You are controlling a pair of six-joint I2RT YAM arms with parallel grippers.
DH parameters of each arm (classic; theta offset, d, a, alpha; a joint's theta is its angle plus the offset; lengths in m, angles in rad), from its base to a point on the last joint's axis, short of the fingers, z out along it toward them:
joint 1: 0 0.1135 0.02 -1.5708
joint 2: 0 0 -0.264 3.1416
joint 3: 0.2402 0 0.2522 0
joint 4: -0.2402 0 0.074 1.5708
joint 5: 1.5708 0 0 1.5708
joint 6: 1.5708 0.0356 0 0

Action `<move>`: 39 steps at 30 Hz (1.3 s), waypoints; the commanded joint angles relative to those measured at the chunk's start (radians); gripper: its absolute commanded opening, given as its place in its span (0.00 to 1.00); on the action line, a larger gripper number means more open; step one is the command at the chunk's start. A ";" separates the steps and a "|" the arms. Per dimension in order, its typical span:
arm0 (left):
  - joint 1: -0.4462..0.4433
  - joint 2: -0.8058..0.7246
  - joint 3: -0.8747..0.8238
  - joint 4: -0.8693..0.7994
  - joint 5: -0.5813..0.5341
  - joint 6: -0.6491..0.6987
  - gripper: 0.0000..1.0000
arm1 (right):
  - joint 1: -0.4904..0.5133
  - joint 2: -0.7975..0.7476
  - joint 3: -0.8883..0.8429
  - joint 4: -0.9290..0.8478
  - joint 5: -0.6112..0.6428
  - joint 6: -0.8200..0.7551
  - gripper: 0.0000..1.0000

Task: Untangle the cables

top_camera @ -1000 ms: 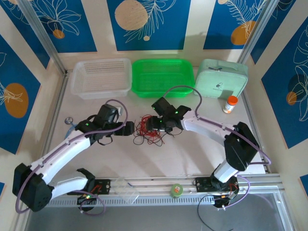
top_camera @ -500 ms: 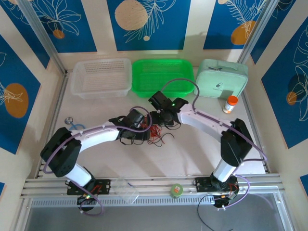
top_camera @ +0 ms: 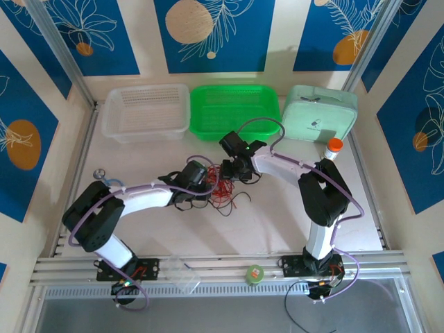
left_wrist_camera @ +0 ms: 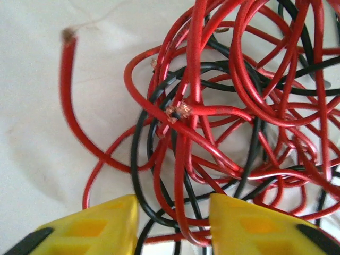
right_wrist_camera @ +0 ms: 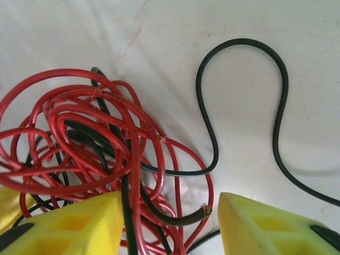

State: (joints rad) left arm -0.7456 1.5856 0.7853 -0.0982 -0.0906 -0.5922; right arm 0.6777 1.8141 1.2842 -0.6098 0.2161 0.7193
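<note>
Left pincer [left_wrist_camera: 172, 226]: my yellow fingers [left_wrist_camera: 90, 231] stand partly apart, not wide. A few red and black strands run loose through the gap. Nothing is squeezed.
Left pincer from above [top_camera: 210, 182]: it sits low at the left side of the bunch, touching it.
Right pincer [right_wrist_camera: 170, 223]: my fingers here stand partly apart too. One black cut end pokes into the gap, and red strands lie against the left finger. They hold nothing.
Right pincer from above [top_camera: 234, 168]: it is at the far right side of the bunch, right on it.
Cables [top_camera: 223, 183]: one messy ball of thin red and black wire, lying on the desk [top_camera: 277, 222] near the middle, between my two pincers.
Cables up close [left_wrist_camera: 223, 122]: red strands loop over and under black ones, with bare copper showing at some cut ends.
Red end [left_wrist_camera: 66, 58]: one strand curves out to the left of the ball, away from the rest.
Black loop [right_wrist_camera: 241, 74]: one black strand bends in a big hoop off to the right of the ball, flat on the desk.
White basket [top_camera: 146, 111]: at the back left.
Green basket [top_camera: 234, 109]: just beside the white one.
Pale green case [top_camera: 319, 114]: at the back right.
Bottle with orange cap [top_camera: 334, 148]: upright, near the case.
</note>
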 commanded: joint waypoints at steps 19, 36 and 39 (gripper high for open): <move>0.111 -0.402 -0.108 -0.174 -0.107 0.128 0.11 | -0.121 -0.231 -0.300 -0.013 -0.029 0.035 0.38; 0.108 -0.333 -0.055 -0.171 0.020 0.059 0.73 | 0.080 -0.061 0.084 -0.198 0.060 0.030 0.75; 0.109 -0.233 -0.077 -0.064 0.008 0.020 0.73 | 0.056 0.033 0.114 -0.197 0.076 0.034 0.72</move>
State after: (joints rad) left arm -0.6426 1.2850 0.7345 -0.2531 -0.0937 -0.5194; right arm 0.7540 1.7855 1.3750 -0.7540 0.2642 0.7357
